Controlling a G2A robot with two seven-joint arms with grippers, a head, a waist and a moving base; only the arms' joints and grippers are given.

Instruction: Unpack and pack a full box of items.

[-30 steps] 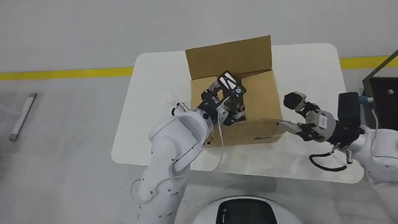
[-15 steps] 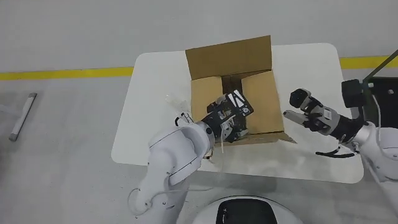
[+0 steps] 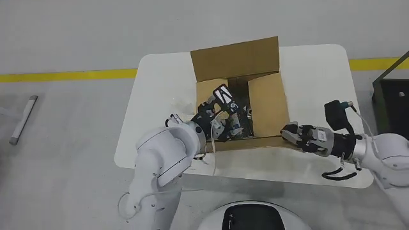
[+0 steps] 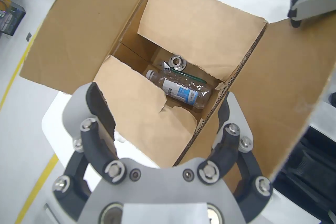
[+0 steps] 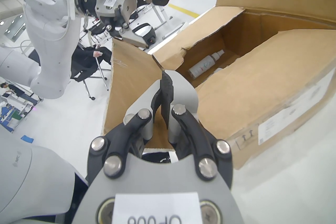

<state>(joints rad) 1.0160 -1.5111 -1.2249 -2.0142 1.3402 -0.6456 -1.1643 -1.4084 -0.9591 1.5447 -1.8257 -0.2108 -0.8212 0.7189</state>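
right gripper come in to cardboard box, fingers together at near flap edge. left gripper shifted toward near-left side, fingers apart astride torn flap. box sits on white table. inside: clear bottle, blue-white label, print unreadable; round metal part; white spray bottle.

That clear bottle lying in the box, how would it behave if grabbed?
The bottle looks empty and crinkled, so it is probably light and easily dented. Lying on its side, it may roll if nudged.
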